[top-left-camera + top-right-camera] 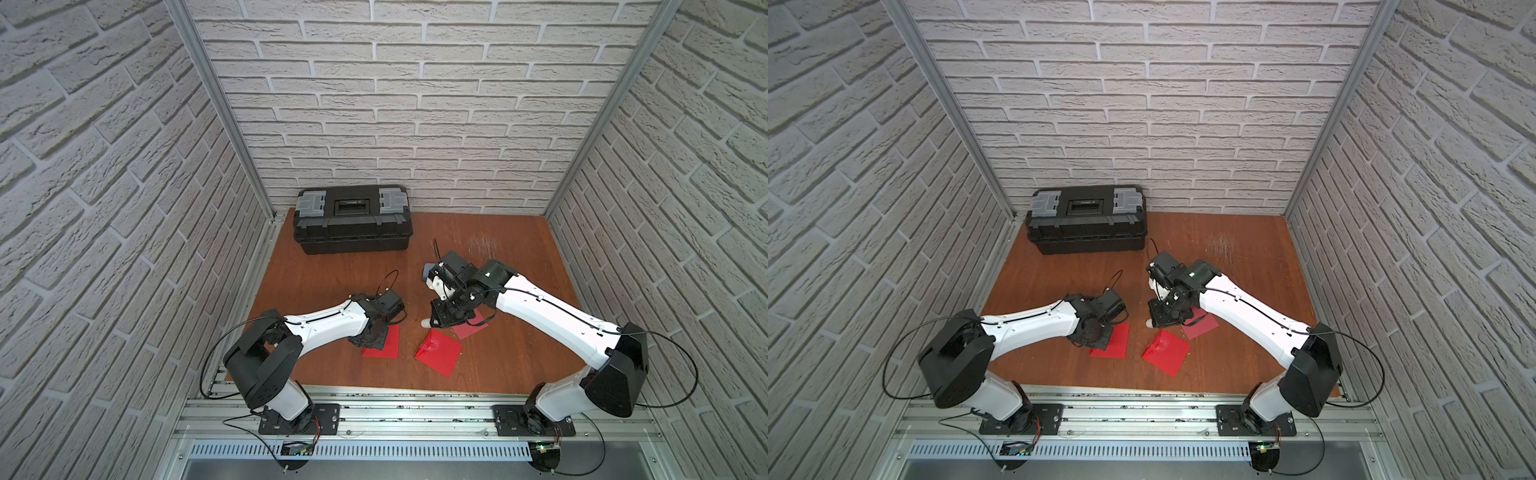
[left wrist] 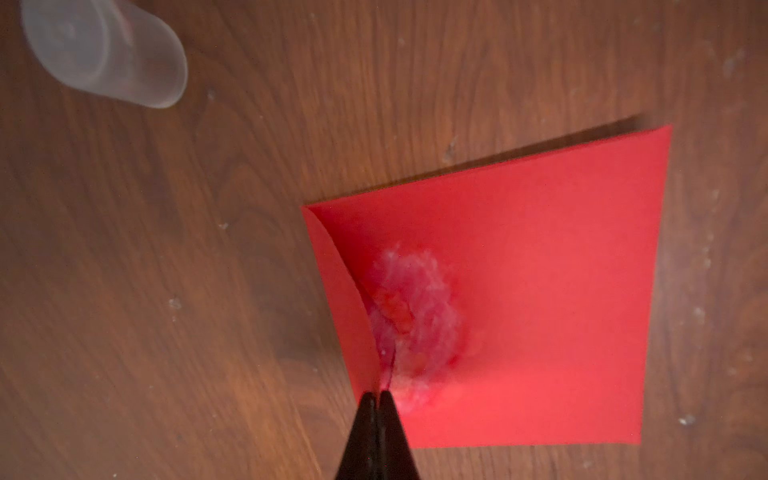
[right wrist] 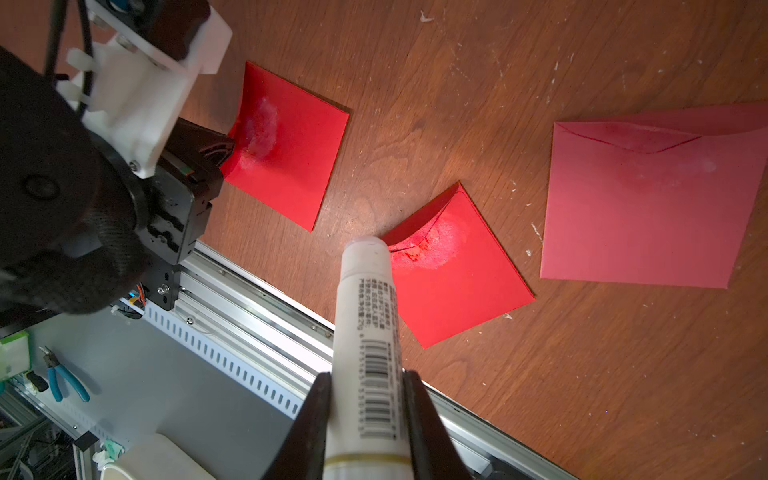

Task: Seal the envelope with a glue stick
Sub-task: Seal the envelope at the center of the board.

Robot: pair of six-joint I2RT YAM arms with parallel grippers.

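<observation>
Three red envelopes lie on the wooden table. My left gripper (image 2: 378,395) is shut, its tips pinching the flap edge of the left envelope (image 2: 540,291), which carries a whitish glue smear (image 2: 415,303). In both top views this gripper (image 1: 370,338) sits on that envelope (image 1: 388,343) (image 1: 1117,343). My right gripper (image 3: 365,374) is shut on the glue stick (image 3: 368,316). The stick is uncapped, and its tip hangs over the flap corner of the middle envelope (image 3: 457,282) (image 1: 440,353). Its clear cap (image 2: 112,50) lies on the table.
A paler red envelope (image 3: 648,208) (image 1: 471,329) lies partly under the right arm. A black toolbox (image 1: 351,224) stands at the back left. A grey-blue object (image 1: 428,273) shows behind the right wrist. The metal rail (image 1: 415,409) runs along the table's front edge.
</observation>
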